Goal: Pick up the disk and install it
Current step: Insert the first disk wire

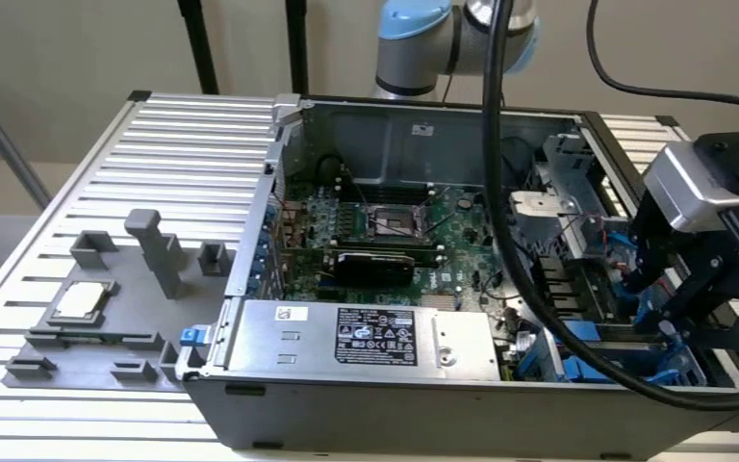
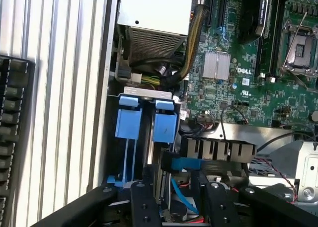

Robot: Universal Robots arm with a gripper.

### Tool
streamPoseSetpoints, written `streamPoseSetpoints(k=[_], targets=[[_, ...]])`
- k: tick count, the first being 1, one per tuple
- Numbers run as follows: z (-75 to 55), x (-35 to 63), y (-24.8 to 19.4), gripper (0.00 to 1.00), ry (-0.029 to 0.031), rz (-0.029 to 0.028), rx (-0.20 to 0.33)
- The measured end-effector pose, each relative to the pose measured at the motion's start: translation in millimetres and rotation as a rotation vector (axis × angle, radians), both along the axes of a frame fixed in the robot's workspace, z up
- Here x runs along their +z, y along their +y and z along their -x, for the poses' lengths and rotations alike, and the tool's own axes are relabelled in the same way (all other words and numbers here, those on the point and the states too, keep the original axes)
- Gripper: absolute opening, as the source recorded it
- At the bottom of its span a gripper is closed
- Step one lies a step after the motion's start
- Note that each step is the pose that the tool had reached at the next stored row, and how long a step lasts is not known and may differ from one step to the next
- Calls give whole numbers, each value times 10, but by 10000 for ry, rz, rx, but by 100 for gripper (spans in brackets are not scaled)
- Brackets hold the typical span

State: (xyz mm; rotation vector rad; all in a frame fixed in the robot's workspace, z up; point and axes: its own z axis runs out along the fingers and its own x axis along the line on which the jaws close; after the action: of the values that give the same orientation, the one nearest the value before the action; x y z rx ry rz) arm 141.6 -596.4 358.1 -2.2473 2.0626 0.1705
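Your fingers [image 2: 144, 207] wide open, not clamped on disk [image 2: 186, 163], low in drive-bay corner of case [image 1: 344, 404]. Risk imo: blue cable [image 2: 180, 194] in same corner snags it, disk goes crooked & jams.

Robot arm with a rounded silver-grey joint [image 1: 408, 69] topped by a light-blue cap [image 1: 415, 19]. A thick black cable [image 1: 496, 144] trails from it. At the wrist, a silver-grey box-shaped housing [image 1: 703, 188] sits above a matte black gripper [image 2: 178, 207], its angular black bars dotted with round recessed screw holes.
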Motion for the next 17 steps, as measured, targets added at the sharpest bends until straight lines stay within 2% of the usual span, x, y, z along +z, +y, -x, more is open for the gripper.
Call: streamPoseSetpoints(k=[2,4,9,14,17], targets=[[-36,0,-42,100,0,-29,0],[-97,1,-65,100,0,-68,-2],[-179,-4,-72,100,-2,-161,56],[-204,-32,-73,100,-4,-179,286],[-225,-45,-72,100,-28,-180,403]])
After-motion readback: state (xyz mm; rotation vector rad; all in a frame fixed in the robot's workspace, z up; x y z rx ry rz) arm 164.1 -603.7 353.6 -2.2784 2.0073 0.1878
